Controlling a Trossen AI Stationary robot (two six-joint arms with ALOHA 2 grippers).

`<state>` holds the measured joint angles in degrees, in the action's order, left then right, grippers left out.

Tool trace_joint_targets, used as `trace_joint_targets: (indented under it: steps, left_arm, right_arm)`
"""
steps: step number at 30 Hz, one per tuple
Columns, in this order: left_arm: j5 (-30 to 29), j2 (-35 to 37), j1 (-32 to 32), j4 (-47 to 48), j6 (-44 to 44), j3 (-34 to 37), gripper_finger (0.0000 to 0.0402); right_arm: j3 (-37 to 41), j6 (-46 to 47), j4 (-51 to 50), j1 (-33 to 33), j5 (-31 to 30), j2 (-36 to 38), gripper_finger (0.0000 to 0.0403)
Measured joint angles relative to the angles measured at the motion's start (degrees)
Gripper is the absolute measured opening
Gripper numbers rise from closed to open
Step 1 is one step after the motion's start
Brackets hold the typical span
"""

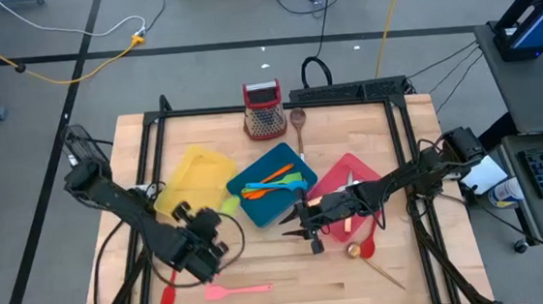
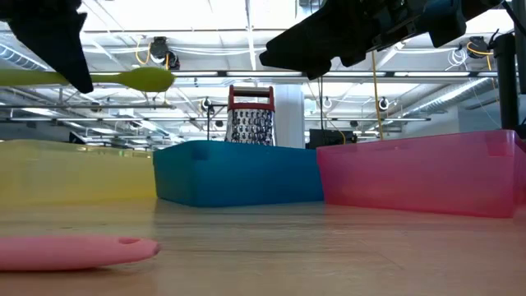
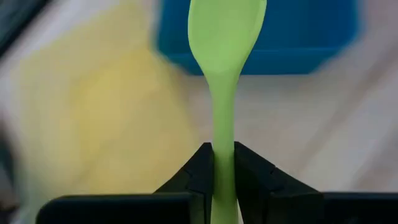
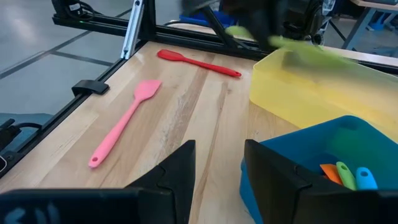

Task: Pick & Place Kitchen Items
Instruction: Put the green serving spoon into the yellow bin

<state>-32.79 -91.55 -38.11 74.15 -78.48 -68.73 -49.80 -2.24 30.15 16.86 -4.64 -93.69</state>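
Green spoon in the air, pinched around the middle of its handle.

The left gripper (image 3: 222, 163) has its fingers closed on the green spoon (image 3: 225, 56), held level above the table near the yellow tray (image 1: 196, 177) and the teal tray (image 1: 256, 207). With so much spoon sticking out past the hold, it could swivel or slip if swung fast (that's my worry). It is slim, smooth, pale lime plastic with a rounded bowl. The right gripper (image 4: 219, 163) hangs open and empty by the teal tray.
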Motion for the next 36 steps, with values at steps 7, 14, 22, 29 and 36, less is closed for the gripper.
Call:
trace_joint_targets:
  steps: [7,14,22,29,36]
  left_arm:
    - [0.7,1.3,6.7,9.5,-1.1,0.0,0.0054]
    - [4.2,0.8,14.6,4.2,3.7,5.0,0.0063]
    - [7.8,0.8,22.9,2.7,4.9,15.9,0.0004]
    - [9.4,0.9,25.9,1.8,7.5,18.2,0.0017]
    - [7.7,3.4,24.4,2.1,7.4,15.5,0.0011]
  right_arm:
    - [0.0,0.0,0.0,0.0,0.0,0.0,0.0130]
    - [0.0,0.0,-0.1,0.0,0.0,0.0,0.0130]
    - [0.0,0.0,-0.4,0.0,0.0,0.0,0.0130]
    - [0.0,-0.2,-0.4,0.0,0.0,0.0,0.0130]
    - [0.0,-0.2,-0.4,0.0,0.0,0.0,0.0130]
